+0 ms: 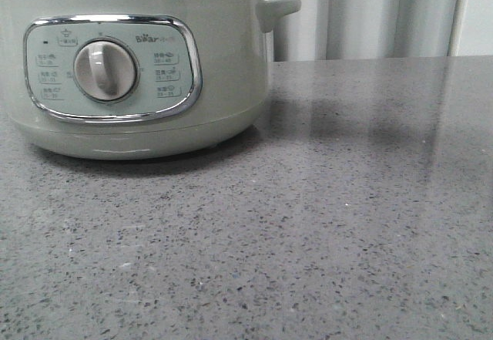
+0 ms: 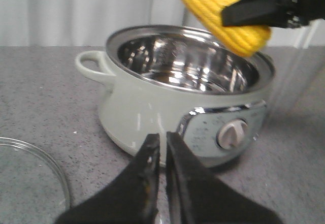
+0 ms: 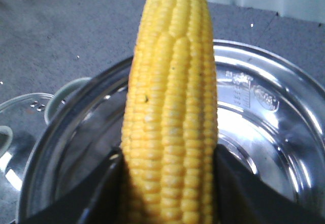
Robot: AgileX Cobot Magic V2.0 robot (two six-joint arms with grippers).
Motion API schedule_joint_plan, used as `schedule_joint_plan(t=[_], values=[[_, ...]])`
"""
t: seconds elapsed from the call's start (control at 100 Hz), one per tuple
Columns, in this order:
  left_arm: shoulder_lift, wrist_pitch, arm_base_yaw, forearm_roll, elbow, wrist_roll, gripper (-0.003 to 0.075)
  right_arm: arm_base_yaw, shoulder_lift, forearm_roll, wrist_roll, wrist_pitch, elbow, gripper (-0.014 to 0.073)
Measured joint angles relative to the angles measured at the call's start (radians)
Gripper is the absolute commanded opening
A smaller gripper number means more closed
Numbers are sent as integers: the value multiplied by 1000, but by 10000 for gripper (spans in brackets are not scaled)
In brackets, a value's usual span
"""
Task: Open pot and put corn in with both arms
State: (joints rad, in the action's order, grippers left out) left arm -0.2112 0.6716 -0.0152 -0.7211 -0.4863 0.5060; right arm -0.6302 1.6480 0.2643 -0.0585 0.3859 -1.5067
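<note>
Nearest the camera, the right claw (image 3: pixel 170 193) is clenched on the lower part of the corn (image 3: pixel 170 107), one finger on each side. The cob hangs just over the open pot (image 2: pixel 188 102), above the shiny steel bowl and not yet inside. I judge the corn to be light and stiff, with bumpy rows of kernels that help the grip; the middle of the cob seems the best place to hold. The left claw (image 2: pixel 162 168) holds nothing, its fingers nearly together, in front of the pot. A glass lid (image 2: pixel 30 178) lies on the table (image 2: pixel 40 92).
</note>
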Motion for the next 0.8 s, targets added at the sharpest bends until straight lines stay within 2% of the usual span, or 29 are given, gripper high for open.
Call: schedule_joint_plan(t=[0.04,0.09,0.19,0.24,0.31,0.43,0.5,0.55,0.8], values=[[22,28,0,-8,0,30,-18,0,9,0,0,6,-2,579],[53,50,0,-12,0,51,-18,0,10,0,0,8,-2,618],[128,50,0,-15,-2,68,-18,0,-10,0,0,12,-4,594],[171,40,0,-10,-4,72,-18,2,-35,-2,0,18,-4,551],[214,35,0,9,-7,75,-18,9,-86,-4,0,35,-4,437],[216,38,0,47,-7,76,-18,30,-209,-34,0,81,7,131],[216,46,0,51,0,76,-18,34,-306,-75,0,92,51,-4],[216,48,0,51,4,76,-18,37,-385,-107,0,97,99,-68],[216,45,0,52,41,76,-18,38,-870,-214,0,139,477,-70]])
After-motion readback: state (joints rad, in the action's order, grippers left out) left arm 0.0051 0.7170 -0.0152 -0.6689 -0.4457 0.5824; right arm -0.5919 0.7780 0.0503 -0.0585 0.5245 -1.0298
